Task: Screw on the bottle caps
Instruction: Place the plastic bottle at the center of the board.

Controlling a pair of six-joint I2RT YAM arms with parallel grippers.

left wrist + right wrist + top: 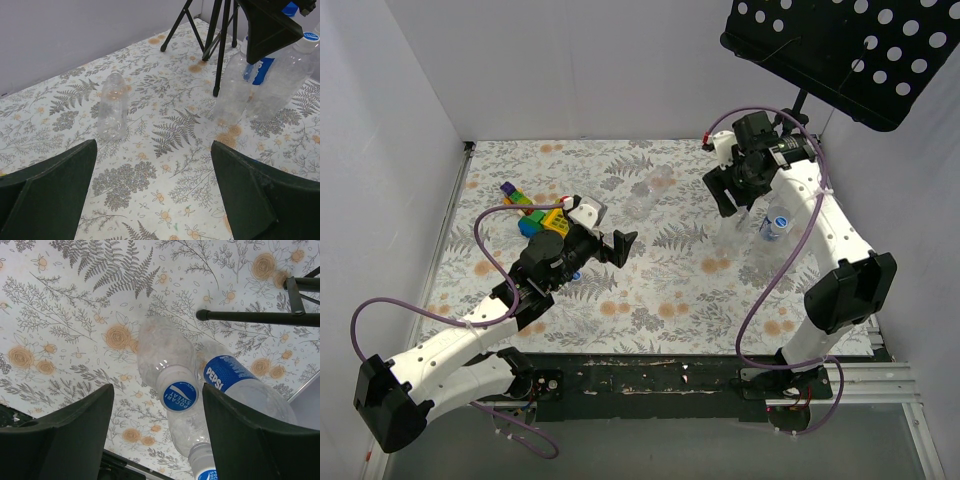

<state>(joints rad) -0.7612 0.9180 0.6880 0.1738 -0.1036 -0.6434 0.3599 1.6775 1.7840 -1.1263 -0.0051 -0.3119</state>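
On the table (pixel 650 300) stood capped bottles (pixel 165 355) beside the tripod (pixel 220 50) and a seemingly capless bottle (pixel 112 106) apart. Light, thin-walled, tippy, I judged: steady the body, pinch caps by the rim. My left gripper (pixel 153 146) and right gripper (pixel 157 390) gaped empty, the right straddling one cap (pixel 179 396).

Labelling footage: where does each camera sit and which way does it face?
Top external: above and behind, looking down on the table; both arms show.
Left wrist: low, looking across at a lone bottle, grouped bottles, tripod; own fingers below.
Right wrist: looking down onto the grouped bottles; own fingers either side.
Shared: both wrist views show grouped bottles and tripod.
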